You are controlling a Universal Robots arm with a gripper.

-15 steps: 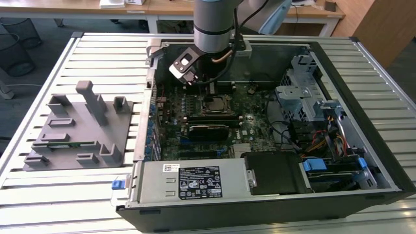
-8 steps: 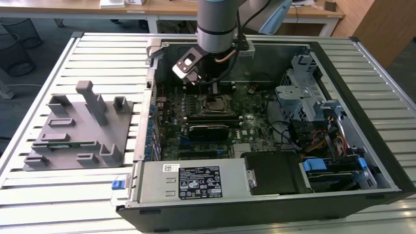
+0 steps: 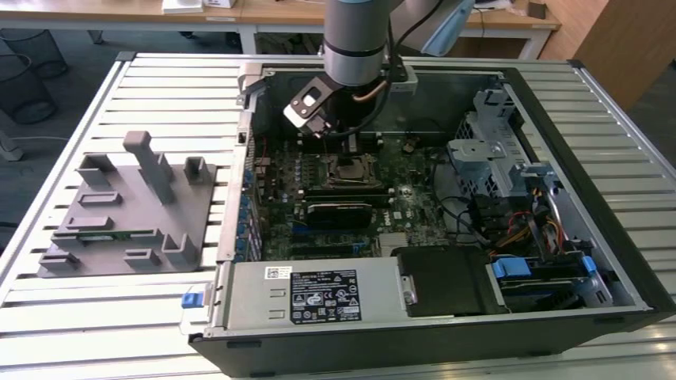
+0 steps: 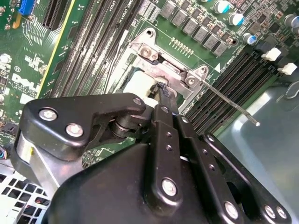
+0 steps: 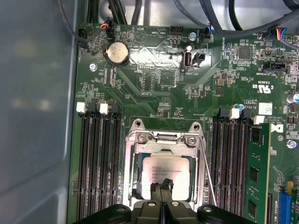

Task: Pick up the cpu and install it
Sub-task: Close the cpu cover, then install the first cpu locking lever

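Arm (image 3: 354, 36) upright, fingers (image 5: 156, 191) closed together

Black fingers (image 4: 166, 107) pressed together, tips at pale cpu (image 4: 136, 86) in metal socket frame (image 4: 149, 49), green motherboard (image 4: 28, 42)

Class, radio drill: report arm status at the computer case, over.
Gripper shut, poised at the silver-grey square cpu. Cpu lies inside the metal socket frame. Thin wire lever beside it, clear.
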